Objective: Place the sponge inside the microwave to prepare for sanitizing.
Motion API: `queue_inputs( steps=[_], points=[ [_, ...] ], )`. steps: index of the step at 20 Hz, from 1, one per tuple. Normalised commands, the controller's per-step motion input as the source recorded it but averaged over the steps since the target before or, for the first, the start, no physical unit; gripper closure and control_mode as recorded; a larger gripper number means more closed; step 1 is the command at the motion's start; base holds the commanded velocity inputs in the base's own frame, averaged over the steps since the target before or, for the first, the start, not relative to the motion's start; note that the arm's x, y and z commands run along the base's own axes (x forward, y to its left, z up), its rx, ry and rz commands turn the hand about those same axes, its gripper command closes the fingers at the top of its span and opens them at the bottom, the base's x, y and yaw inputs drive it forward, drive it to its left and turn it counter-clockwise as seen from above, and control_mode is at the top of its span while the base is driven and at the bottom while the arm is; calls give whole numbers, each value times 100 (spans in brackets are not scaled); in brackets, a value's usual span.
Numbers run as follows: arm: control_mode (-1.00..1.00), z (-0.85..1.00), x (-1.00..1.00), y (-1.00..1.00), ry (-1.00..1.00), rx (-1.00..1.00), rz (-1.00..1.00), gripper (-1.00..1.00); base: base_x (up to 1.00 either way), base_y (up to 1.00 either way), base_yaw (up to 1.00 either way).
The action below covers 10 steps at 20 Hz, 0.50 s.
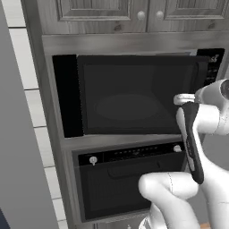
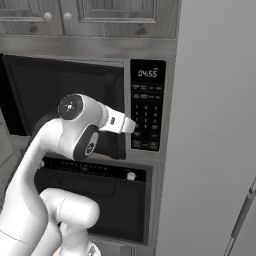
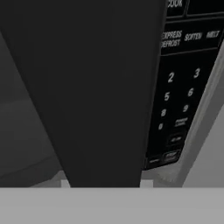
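Directly ahead of the claw, open around the door handle, the black glass-doored microwave (image 3: 105, 87) is seen, white-digit keypad (image 3: 179, 96) alongside.

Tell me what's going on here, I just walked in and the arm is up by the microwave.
The robot's gripper is open around the door handle and raised in front of the microwave, close to its keypad panel. The microwave's door is only slightly ajar. Below it sits the black oven, closed. No sponge can be made out in the gripper or inside the microwave.
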Motion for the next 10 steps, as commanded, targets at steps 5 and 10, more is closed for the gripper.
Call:
queue_inputs(
  steps=[5, 10],
  points=[
    [-100, -7, -100, 25, -4, -2, -14, 100, 0, 0, 0],
    [-100, -20, -100, 44, 0, -12, -19, 100, 0, 0, 0]
  ],
)
